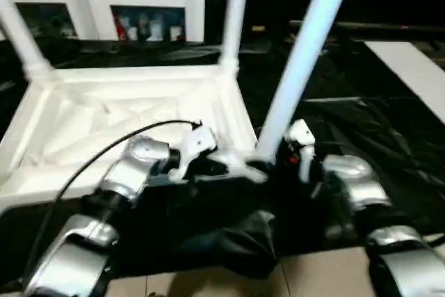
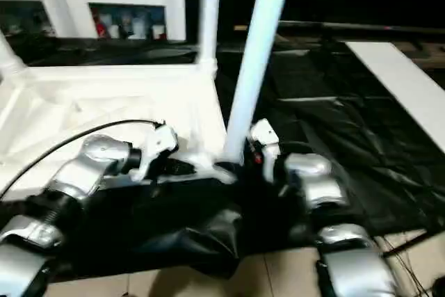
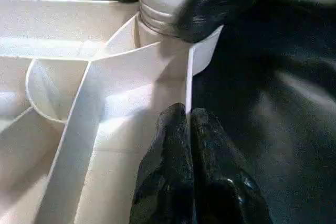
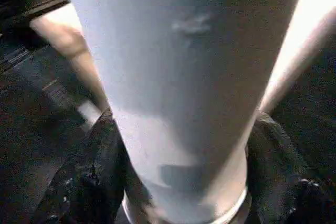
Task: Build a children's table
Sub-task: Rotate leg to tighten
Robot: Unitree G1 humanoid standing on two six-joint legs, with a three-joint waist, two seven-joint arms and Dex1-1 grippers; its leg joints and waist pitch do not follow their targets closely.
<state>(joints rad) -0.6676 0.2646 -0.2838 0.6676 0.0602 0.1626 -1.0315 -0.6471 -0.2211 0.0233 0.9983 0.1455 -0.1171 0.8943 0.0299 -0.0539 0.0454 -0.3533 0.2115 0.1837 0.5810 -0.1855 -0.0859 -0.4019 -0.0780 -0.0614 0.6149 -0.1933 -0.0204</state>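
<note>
You're on leg-fitting: top (image 1: 104, 113) lies ribs-up on black sheeting, two legs already standing at far corners. R tool (image 4: 173, 182) brackets the near leg (image 1: 299, 60) at its corner socket (image 3: 202, 59) (grip unclear, can't tell). L tool (image 3: 190, 129) clenched on the rim. Next: seat it straight w/ twist.

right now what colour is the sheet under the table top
Black, glossy and crinkled sheet under the white table top; right eye view shows it best.
</note>
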